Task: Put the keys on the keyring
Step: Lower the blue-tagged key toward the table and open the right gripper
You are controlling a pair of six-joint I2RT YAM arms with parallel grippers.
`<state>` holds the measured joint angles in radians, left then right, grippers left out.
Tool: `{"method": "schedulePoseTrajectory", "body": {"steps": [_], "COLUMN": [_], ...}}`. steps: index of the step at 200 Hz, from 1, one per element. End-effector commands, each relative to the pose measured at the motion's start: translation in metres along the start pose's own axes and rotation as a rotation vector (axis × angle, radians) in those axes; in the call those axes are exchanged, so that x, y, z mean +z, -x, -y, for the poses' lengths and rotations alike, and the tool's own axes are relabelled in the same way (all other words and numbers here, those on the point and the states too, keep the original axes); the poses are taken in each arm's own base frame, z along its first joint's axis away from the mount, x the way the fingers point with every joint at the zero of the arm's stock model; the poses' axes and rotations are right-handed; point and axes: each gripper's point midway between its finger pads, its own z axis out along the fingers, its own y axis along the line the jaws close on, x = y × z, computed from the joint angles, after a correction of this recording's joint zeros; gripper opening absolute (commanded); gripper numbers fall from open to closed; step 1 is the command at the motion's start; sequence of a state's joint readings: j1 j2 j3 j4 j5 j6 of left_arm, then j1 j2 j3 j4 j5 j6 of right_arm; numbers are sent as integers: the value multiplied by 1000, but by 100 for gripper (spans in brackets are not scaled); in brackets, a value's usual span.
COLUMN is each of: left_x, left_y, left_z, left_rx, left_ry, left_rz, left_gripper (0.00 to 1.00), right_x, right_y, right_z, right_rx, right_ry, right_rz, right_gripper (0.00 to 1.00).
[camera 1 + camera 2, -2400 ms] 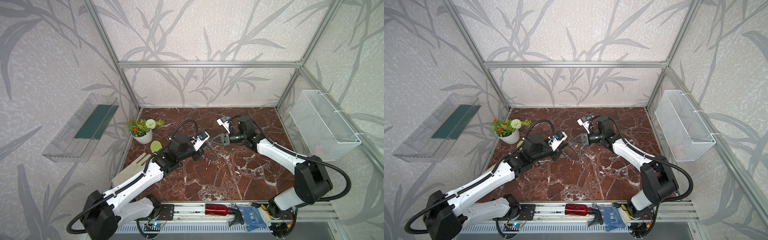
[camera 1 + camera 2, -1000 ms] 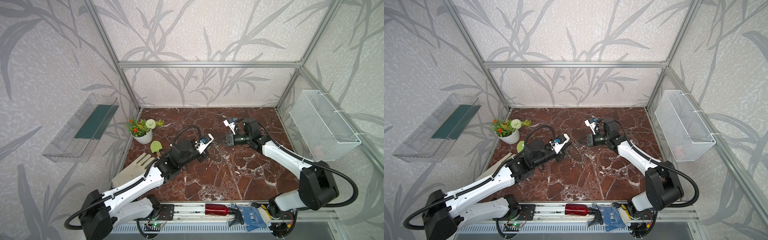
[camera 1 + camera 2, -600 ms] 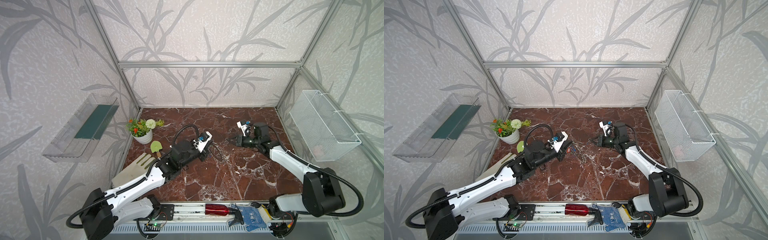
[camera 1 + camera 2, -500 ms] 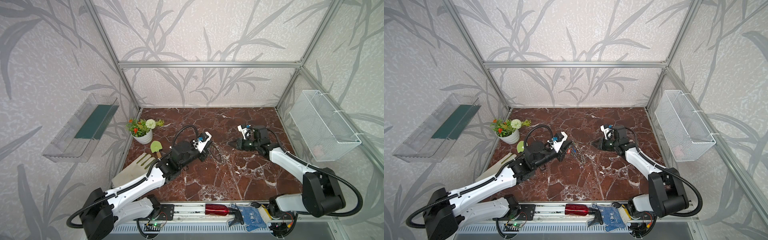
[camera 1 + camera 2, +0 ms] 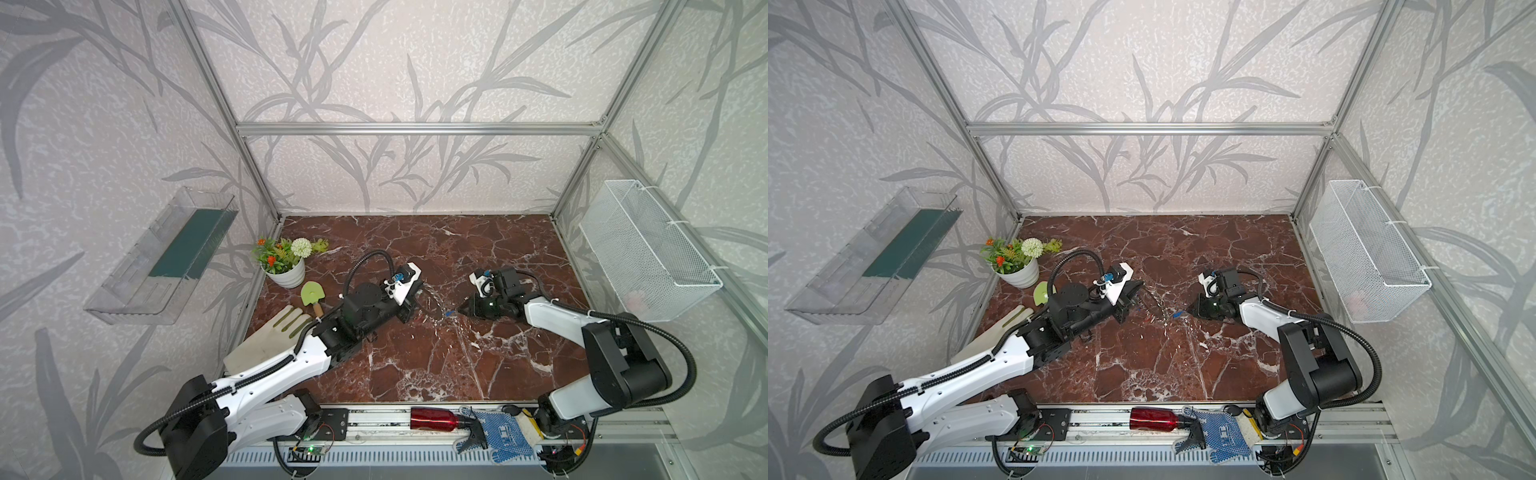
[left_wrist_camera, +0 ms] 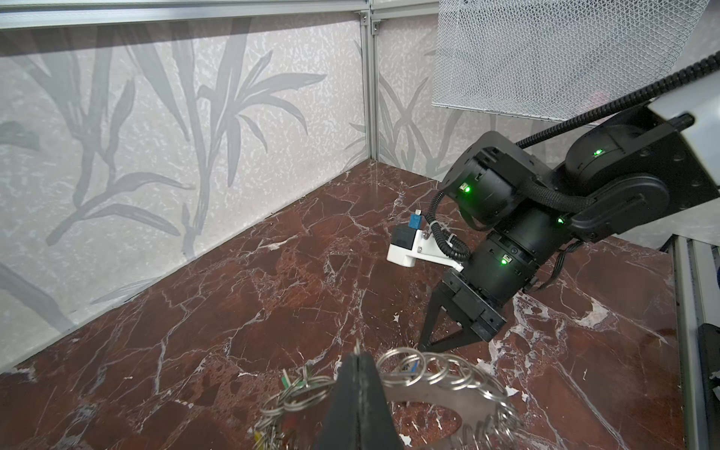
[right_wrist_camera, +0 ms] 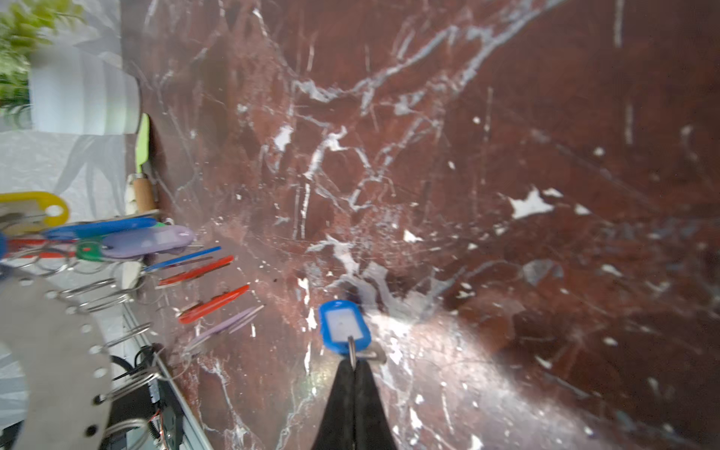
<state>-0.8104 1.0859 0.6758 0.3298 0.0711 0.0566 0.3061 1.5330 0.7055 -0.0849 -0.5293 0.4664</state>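
**Blue-tagged key held at the keyring's 3 o'clock side**

Your right gripper [image 7: 352,366] is clenched on the small split ring of a silver metal key with an oblong blue plastic tag [image 7: 343,325]. The tag's long axis runs in line with the fingers and points straight out from their tips, toward 9 o'clock in both top views. Your left gripper [image 6: 357,364] is clamped on the rim of the large flat grey metal keyring [image 6: 436,397], which reaches from its tips toward 3 o'clock. In a top view the blue tag [image 5: 448,314] sits between the two grippers, near the keyring's 3 o'clock edge. You cannot tell whether it touches. Other keys with yellow, blue, lilac, green and red tags [image 7: 148,241] cluster at the keyring's rim. Both grippers work close over the red-brown marble tabletop [image 5: 415,365].
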Motion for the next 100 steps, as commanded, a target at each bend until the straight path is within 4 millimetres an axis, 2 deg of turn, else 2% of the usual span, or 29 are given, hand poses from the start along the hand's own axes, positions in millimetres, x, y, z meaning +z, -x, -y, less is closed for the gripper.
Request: {"method": "schedulePoseTrajectory", "body": {"steps": [1,65,100], "left_x": [-7,-4,-2], "left_y": [36,36,34], "left_z": [-3,-1,-1], "left_rx": [1,1,4], "left_ry": [14,4,2], "left_rz": [118,112,105], "left_gripper": [0,0,0], "right_x": [-1,-4,-4], "right_y": [0,-7,-8], "right_z": [16,36,37], "right_rx": [6,39,48], "right_ry": [-81,-161,-162], "right_rz": [-2,6,9], "right_gripper": [0,0,14]}}
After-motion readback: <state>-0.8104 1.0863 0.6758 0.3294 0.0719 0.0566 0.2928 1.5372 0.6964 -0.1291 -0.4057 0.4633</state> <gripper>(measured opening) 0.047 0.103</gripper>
